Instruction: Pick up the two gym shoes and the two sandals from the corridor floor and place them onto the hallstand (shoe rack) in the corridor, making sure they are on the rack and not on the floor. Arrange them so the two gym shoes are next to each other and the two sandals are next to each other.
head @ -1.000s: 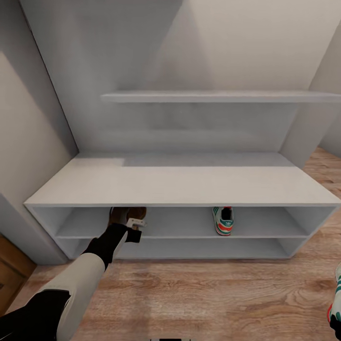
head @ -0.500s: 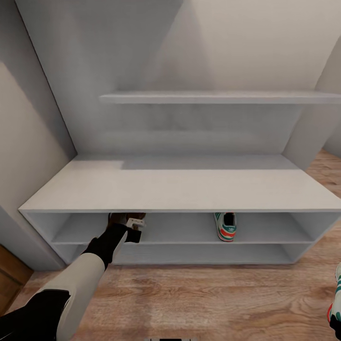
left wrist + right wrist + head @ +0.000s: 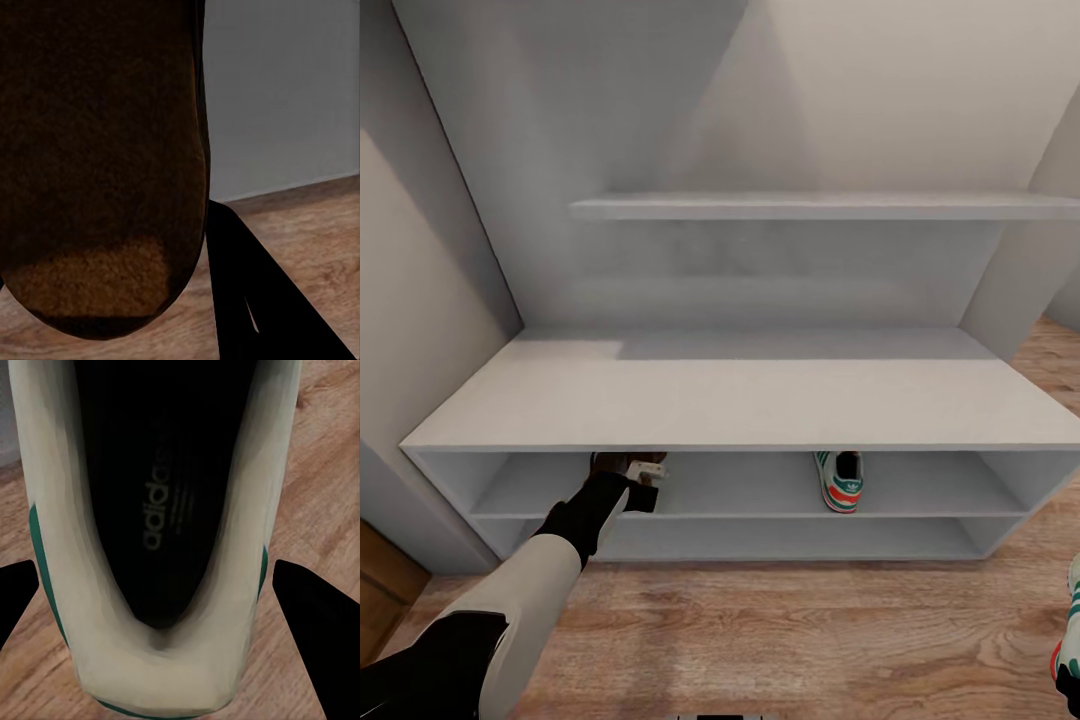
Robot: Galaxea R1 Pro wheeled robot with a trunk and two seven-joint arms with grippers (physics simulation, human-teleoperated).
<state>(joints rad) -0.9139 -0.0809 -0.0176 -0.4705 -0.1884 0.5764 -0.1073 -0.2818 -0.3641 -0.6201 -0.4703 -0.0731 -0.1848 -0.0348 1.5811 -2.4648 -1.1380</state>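
The pale grey hallstand (image 3: 740, 400) stands in front of me. One gym shoe (image 3: 840, 482) rests on its upper shelf tier, right of centre. My left gripper (image 3: 635, 465) reaches into the same tier at the left, shut on a dark brown sandal (image 3: 607, 463) that is mostly hidden under the top board. Up close, the sandal's footbed (image 3: 97, 165) lies beside a black finger (image 3: 251, 300). Low at the right edge of the head view, the second gym shoe (image 3: 1072, 640) hangs over the corridor floor (image 3: 810, 630). My right gripper (image 3: 157, 600) is shut on this shoe (image 3: 150, 510), one finger on each side.
A floating wall shelf (image 3: 810, 206) hangs above the hallstand. Grey walls close in on the left and at the far right. The lower shelf tier (image 3: 780, 540) holds nothing. A brown wooden piece (image 3: 385, 590) shows at the lower left.
The camera has shifted a little. My left gripper has pushed the sandal slightly deeper under the top board. The right gripper and its gym shoe hold still.
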